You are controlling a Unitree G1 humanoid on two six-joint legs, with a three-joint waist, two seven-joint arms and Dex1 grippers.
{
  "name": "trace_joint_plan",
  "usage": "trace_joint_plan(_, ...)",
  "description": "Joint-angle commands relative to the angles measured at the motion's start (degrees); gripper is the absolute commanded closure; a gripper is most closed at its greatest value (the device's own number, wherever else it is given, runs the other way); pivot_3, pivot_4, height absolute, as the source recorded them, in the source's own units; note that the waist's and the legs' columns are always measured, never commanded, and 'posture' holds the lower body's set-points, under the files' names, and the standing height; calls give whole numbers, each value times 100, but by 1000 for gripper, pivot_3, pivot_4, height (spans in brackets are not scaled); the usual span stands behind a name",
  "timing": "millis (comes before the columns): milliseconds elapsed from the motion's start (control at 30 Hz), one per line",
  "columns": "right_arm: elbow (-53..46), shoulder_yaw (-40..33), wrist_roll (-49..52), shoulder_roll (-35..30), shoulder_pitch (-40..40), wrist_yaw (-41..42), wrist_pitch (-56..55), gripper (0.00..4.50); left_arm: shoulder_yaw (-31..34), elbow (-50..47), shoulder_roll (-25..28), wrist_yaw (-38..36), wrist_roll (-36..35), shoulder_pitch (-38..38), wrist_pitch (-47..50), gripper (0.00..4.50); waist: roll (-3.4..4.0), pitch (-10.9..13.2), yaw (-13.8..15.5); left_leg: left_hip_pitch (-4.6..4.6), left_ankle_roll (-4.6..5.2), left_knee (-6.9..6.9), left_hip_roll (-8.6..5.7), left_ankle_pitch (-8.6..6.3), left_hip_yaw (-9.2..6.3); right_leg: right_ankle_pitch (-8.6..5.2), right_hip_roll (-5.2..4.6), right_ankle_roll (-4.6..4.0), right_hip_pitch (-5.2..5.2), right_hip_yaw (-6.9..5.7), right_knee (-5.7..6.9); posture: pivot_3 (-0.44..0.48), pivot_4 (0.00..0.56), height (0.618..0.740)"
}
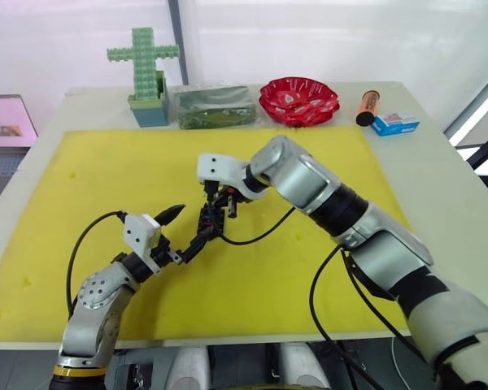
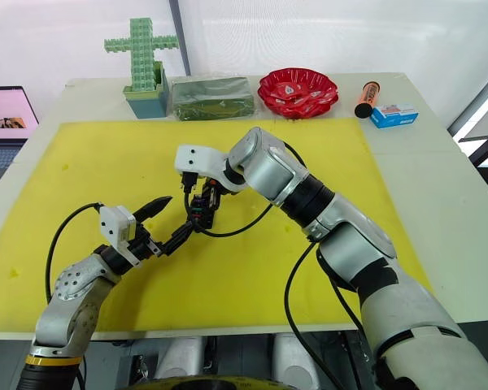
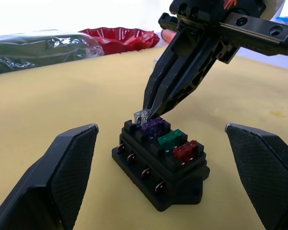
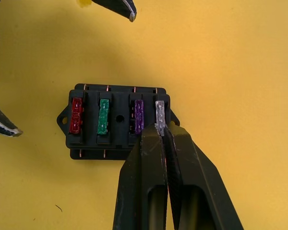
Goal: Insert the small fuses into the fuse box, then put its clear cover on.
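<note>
The right pincer (image 4: 161, 128) has its 2 black fingers pressed together on the pale grey fuse (image 4: 159, 111), pinching it at the end slot of the fuse box (image 4: 117, 122). In the right wrist view the grey fuse stands in line with the other 3, though the left wrist view shows it still a little higher than its neighbours. Beside it in the box sit the purple fuse (image 4: 138, 116), then the green fuse (image 4: 103, 117), then the red fuse (image 4: 76, 116), each in its own slot.

The fuse box lies flat on the yellow mat (image 1: 106, 175), near the middle of it, and the right arm reaches down to it from the right.

The left pincer (image 3: 163, 182) is spread wide, its 2 fingers on either side of the box without touching it, coming in from the near left.

The mat covers most of the white worktop (image 1: 439, 154). Along the far edge, from left to right, stand a green block cross (image 1: 144, 63) in a teal holder, a dark green packet (image 1: 214, 106), a red dish (image 1: 298, 101), an orange tube (image 1: 367, 106) and a small blue and white box (image 1: 395, 124). I cannot make out the clear cover anywhere.
</note>
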Motion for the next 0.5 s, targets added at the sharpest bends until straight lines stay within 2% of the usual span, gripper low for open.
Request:
trace_joint_plan(33, -25, -138, -88, 51, -106, -1, -49, 4463, 100, -122, 32, 35, -15, -29, -41, 0, 0, 0, 0, 0, 0, 0, 0, 0, 0, 0, 0, 0, 0, 0, 0, 0, 150, 740)
trace_joint_plan(500, -54, -136, -87, 74, -49, 119, 2, 4463, 108, -134, 41, 56, -9, -43, -29, 0, 0, 0, 1, 0, 0, 0, 0, 0, 0, 0, 0, 0, 0, 0, 0, 0, 150, 740)
